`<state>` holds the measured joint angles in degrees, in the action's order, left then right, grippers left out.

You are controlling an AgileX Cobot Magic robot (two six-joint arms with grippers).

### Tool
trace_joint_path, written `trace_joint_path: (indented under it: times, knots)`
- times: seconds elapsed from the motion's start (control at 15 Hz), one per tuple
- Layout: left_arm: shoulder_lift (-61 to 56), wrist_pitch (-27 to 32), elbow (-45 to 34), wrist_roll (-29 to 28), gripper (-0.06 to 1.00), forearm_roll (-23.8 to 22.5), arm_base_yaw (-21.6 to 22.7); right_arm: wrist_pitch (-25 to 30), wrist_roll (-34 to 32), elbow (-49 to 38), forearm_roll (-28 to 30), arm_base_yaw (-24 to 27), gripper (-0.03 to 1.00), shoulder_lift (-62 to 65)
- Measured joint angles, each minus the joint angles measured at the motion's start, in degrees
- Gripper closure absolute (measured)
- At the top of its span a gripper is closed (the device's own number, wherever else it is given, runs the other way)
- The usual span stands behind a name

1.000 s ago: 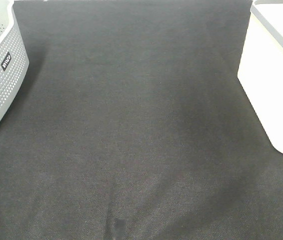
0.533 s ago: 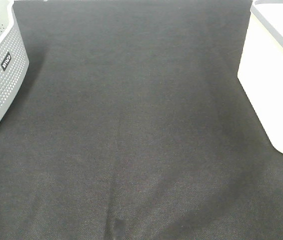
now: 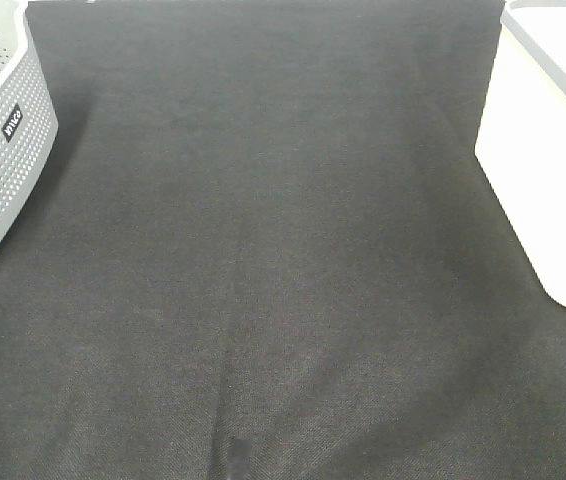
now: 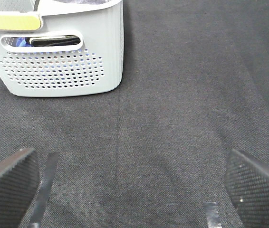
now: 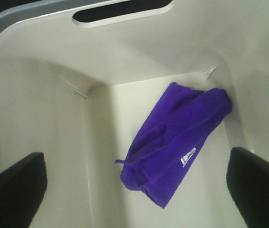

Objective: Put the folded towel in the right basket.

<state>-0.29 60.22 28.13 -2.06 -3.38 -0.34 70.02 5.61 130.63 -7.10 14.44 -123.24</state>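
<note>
writing on left basket: the grey perforated left basket (image 3: 3,170) carries a small black label (image 3: 11,122) with white letters, too small to read.
writing on towel: a little white tag (image 5: 187,159) is sewn at the hem; its mark cannot be read.
towel: the purple towel (image 5: 175,142) lies loosely folded on the floor of the white right basket (image 5: 39,118), toward one corner, one end against the far wall.
right gripper: the right gripper (image 5: 134,185) hangs over the open basket looking down at a slant, jaws spread wide, with nothing between the fingers (image 5: 13,183).
left gripper: the left gripper (image 4: 134,190) hangs well above the black table (image 3: 283,250), facing the left basket, jaws wide apart and empty; its fingers (image 4: 260,190) show only at the frame's edges.
left basket contents: a yellow strip (image 4: 11,21) rests on the rim, and something dark shows through the handle slot (image 4: 42,41).
edges: the baskets stand at opposite sides of the table, well apart, each cut off by the high view's frame.
open room: dark cloth runs between them; neither arm shows in the high view.
</note>
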Motion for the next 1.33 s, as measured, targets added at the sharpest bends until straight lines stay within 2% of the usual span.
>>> trace_joint_path:
  times: [0.13,0.2,0.33,0.4,0.6,0.8,0.93,1.0,1.07,1.33]
  knots:
    - [0.0,0.0,0.0,0.0,-0.04,0.0,0.0,-0.1,-0.9,-0.5,0.2,-2.7,-0.01,1.8]
    - [0.0,0.0,0.0,0.0,-0.04,0.0,0.0,-0.1,-1.1,-0.6,0.9,-6.5,-0.01,3.9]
    - [0.0,0.0,0.0,0.0,-0.04,0.0,0.0,-0.1,-1.1,-0.6,1.9,-9.9,-0.01,6.1]
    - [0.0,0.0,0.0,0.0,-0.04,0.0,0.0,-0.1,-2.1,-0.7,2.0,-13.2,-0.01,8.8]
    - [0.0,0.0,0.0,0.0,-0.04,0.0,0.0,-0.2,-3.0,-7.8,2.4,-17.3,-0.01,16.1]
    - [0.0,0.0,0.0,0.0,-0.04,0.0,0.0,-0.2,-3.2,-24.2,3.6,-19.9,-0.01,27.3]
    - [0.0,0.0,0.0,0.0,-0.04,0.0,0.0,-0.5,-3.4,-38.6,3.7,-20.3,-0.01,37.7]
    - [0.0,0.0,0.0,0.0,-0.04,0.0,0.0,-3.3,-4.1,-49.7,3.8,-20.3,-0.01,46.9]
    - [0.0,0.0,0.0,0.0,-0.04,0.0,0.0,-5.4,-4.1,-57.3,3.8,-20.3,-0.01,53.5]
    - [0.0,0.0,0.0,0.0,-0.04,0.0,0.0,-6.9,-4.2,-80.1,3.7,-20.3,-0.01,74.6]
